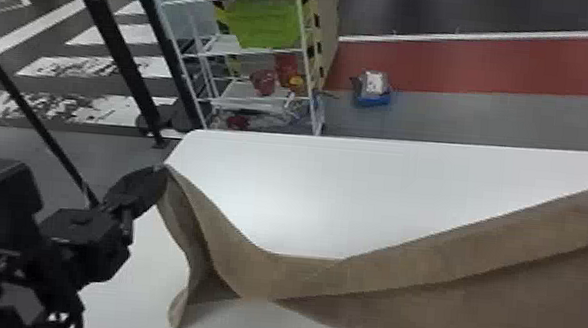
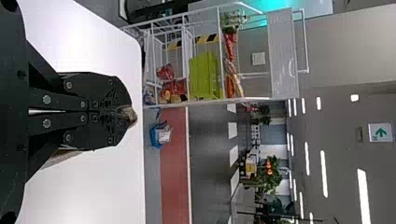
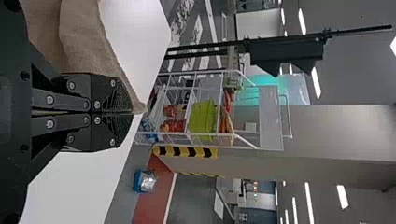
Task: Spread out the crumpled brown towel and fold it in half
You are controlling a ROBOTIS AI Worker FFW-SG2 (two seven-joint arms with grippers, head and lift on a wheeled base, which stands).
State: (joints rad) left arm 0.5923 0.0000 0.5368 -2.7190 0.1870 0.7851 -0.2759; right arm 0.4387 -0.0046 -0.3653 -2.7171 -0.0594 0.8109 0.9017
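At the left of the head view my left gripper [image 1: 161,170] is shut on a corner of the brown towel [image 1: 309,277], holding it up over the table's left end. From there the towel sags to the middle and rises again toward the right edge, its upper border folded over in a band. In the left wrist view the left gripper [image 2: 125,112] has a small tip of towel [image 2: 127,115] pinched between its fingers. The right wrist view has my right gripper [image 3: 132,112] shut on another towel corner [image 3: 138,106], the cloth [image 3: 88,42] hanging from it.
Under the towel lies the white table [image 1: 306,187], with its far edge beyond the cloth. Behind it on the floor stand a white wire shelf [image 1: 257,50] with a green bin [image 1: 264,20] and a small blue container [image 1: 373,94]. Black posts rise at the far left.
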